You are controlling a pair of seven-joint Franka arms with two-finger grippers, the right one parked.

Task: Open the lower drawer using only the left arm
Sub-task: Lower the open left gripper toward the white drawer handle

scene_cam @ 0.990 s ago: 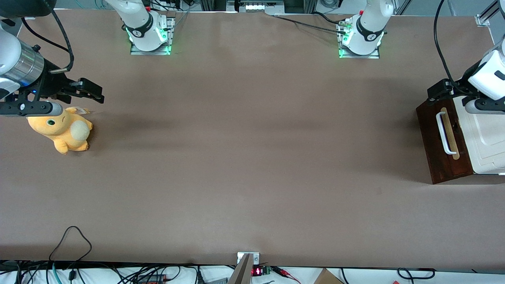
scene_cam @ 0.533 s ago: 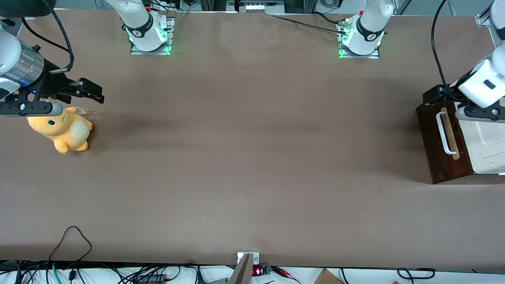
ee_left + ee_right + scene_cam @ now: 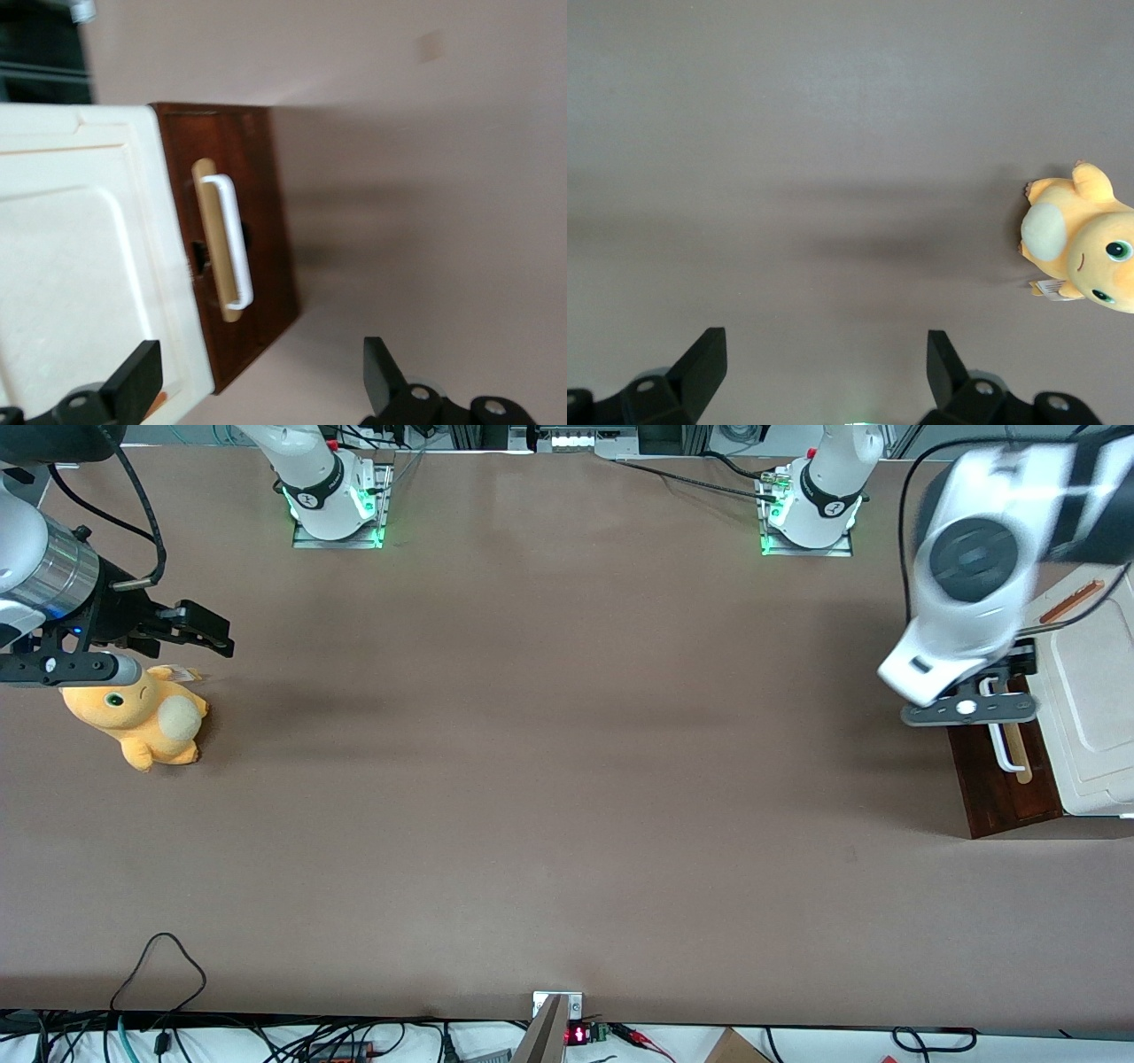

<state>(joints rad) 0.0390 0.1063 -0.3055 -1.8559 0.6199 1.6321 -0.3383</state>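
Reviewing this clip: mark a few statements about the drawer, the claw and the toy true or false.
1. The lower drawer is shut. True.
2. The claw is clamped on the white handle. False: it is open and apart from the handle, touching nothing.
3. An orange plush toy lies toward the parked arm's end of the table. True.
4. The plush toy sits on the cream-white cabinet. False: it lies on the table.

Left arm (image 3: 970,576) swung up over lower drawer (image 3: 997,779) (still shut); end effector (image 3: 257,385) spread wide above handle.
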